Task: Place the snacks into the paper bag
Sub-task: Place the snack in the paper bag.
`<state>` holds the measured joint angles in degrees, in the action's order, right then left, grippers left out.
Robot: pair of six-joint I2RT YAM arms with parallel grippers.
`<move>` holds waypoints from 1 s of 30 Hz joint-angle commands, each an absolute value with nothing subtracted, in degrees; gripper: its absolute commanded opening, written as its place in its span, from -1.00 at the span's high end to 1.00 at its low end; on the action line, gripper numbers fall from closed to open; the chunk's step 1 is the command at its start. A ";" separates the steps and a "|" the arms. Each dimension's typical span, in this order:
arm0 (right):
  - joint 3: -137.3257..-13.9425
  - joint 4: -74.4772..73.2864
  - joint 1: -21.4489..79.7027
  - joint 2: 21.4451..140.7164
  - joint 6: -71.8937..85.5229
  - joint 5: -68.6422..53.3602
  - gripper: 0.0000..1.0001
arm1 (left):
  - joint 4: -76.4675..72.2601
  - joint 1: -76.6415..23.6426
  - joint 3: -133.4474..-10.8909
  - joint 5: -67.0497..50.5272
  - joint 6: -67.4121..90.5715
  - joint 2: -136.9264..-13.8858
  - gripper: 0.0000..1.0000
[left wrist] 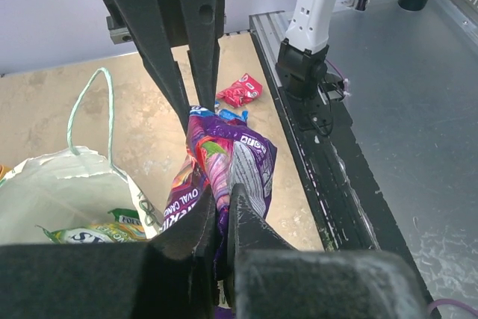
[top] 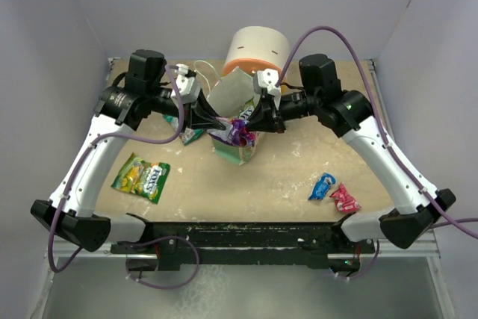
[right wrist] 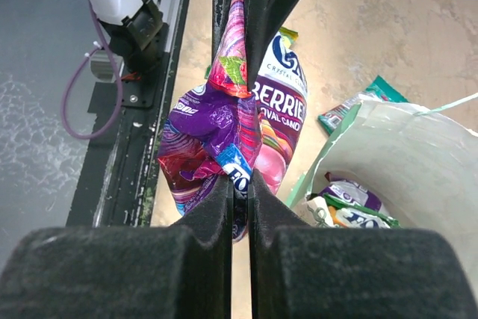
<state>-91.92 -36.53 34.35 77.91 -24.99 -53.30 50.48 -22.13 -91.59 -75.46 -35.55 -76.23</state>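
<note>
Purple shiny plastic snack packet (right wrist: 224, 125) hung just beside the mouth of the pale mint-green paper bag (right wrist: 403, 147), pinched between left gripper (left wrist: 222, 225) and right gripper (right wrist: 239, 188), both clamped on its film. I judged it light, soft and slippery, best held by a seam. The bag held several packets (right wrist: 347, 199); yellow-green packet (top: 142, 177), teal packet, blue packet (top: 323, 186) and red packet (top: 345, 198) lay outside.

The paper bag (top: 228, 93) stands before the round white and orange container, a berry candy packet (top: 240, 133) at its front. Two snack packets lie left, two more packets (top: 323, 185) right.
</note>
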 commanded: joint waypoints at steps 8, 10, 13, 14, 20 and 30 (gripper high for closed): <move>-87.48 -29.54 28.16 70.73 -21.87 -52.88 0.26 | 37.88 -18.37 -91.15 -76.67 -20.67 -72.51 1.00; -86.83 -29.11 26.38 69.32 -21.33 -53.99 0.16 | 35.49 -17.01 -91.06 -74.75 -17.33 -71.74 1.00; -86.42 -28.88 23.39 67.29 -20.57 -55.57 0.06 | 31.88 -14.96 -91.05 -70.78 -12.19 -70.79 1.00; -86.33 -28.69 22.30 66.58 -20.16 -56.02 0.00 | 30.60 -14.48 -91.10 -69.32 -10.38 -70.55 1.00; -83.93 -27.28 15.26 61.57 -16.85 -55.75 -0.32 | 27.75 -14.13 -94.02 -58.81 -3.26 -71.82 1.00; -75.96 -28.03 6.55 52.45 -16.52 -41.62 -0.52 | 28.20 -19.78 -101.83 -39.45 2.15 -79.43 1.00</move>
<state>-78.13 -28.77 8.54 55.02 -17.02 -48.05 31.81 -17.80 -97.41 -48.75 -2.20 -77.08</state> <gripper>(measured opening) 0.756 0.036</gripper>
